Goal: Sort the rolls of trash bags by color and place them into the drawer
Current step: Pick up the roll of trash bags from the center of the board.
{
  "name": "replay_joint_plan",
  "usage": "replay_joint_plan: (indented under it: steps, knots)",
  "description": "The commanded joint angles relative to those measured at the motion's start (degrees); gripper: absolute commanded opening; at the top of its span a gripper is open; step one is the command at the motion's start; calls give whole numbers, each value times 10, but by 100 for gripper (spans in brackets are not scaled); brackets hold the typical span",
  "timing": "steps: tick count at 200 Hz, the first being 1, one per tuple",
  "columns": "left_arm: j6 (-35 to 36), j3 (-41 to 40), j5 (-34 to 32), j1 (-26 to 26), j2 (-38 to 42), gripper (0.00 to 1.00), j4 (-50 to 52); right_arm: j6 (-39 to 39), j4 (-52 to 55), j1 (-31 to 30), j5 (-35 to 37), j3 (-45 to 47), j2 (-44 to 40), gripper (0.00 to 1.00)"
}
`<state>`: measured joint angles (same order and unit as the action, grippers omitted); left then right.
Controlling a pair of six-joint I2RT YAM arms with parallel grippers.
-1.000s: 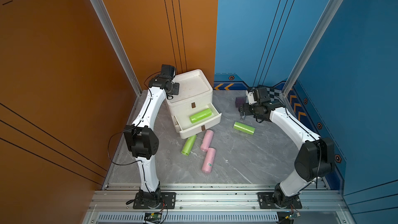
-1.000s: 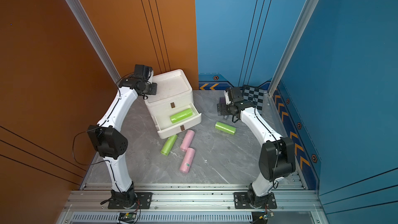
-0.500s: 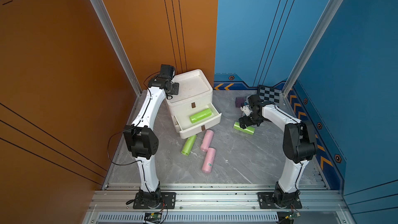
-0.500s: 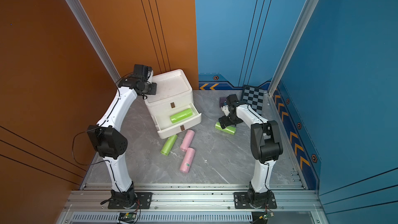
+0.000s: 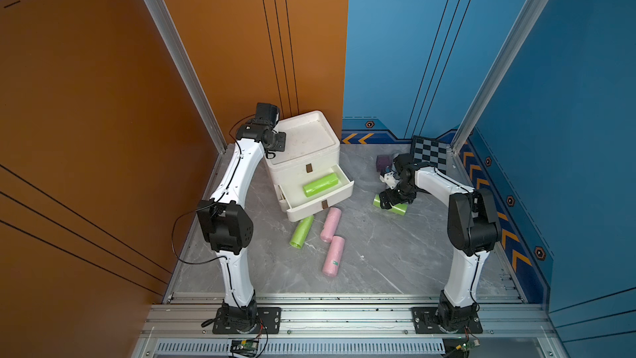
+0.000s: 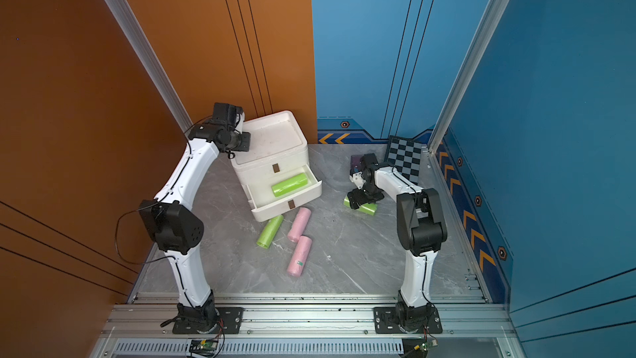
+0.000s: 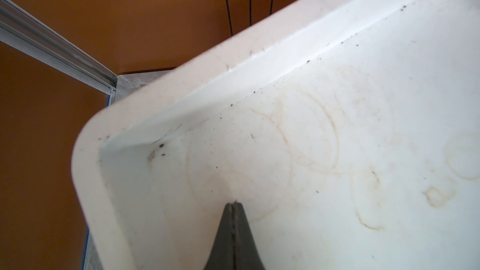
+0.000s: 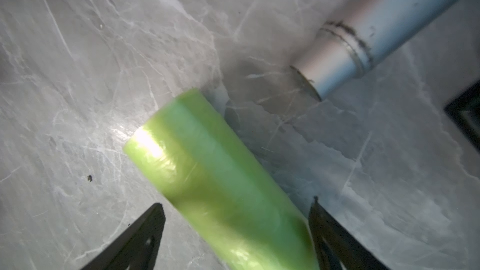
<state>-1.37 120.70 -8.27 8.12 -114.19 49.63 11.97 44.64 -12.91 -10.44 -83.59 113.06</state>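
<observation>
Lowered since earlier, right gripper (image 8: 237, 201) straddles a green roll (image 5: 399, 209) right of centre, jaws apart; left gripper (image 7: 234, 206), together, at the drawer (image 5: 289, 173) top. Three green rolls (image 5: 320, 184), two pink rolls (image 5: 333, 260).

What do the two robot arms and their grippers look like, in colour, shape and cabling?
The left arm and the right arm have smooth, curved white links, bulky black joint housings and black base plates. A thin black cable loops beside the left arm. The left gripper and the right gripper have dark, tapering, pointed fingers.
</observation>
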Motion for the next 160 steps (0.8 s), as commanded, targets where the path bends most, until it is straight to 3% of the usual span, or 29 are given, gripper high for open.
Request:
replay_joint_plan:
  steps: [1,37,160]
  knots:
    - [-9,-53,43,-4,-65,0,170,-18,28,-19,0,12,12,82]
    - [-7,-54,41,-5,-59,0,171,-45,33,-48,10,20,-3,73]
    - [-8,-65,45,-6,-49,0,171,-120,37,-66,61,-33,51,63]
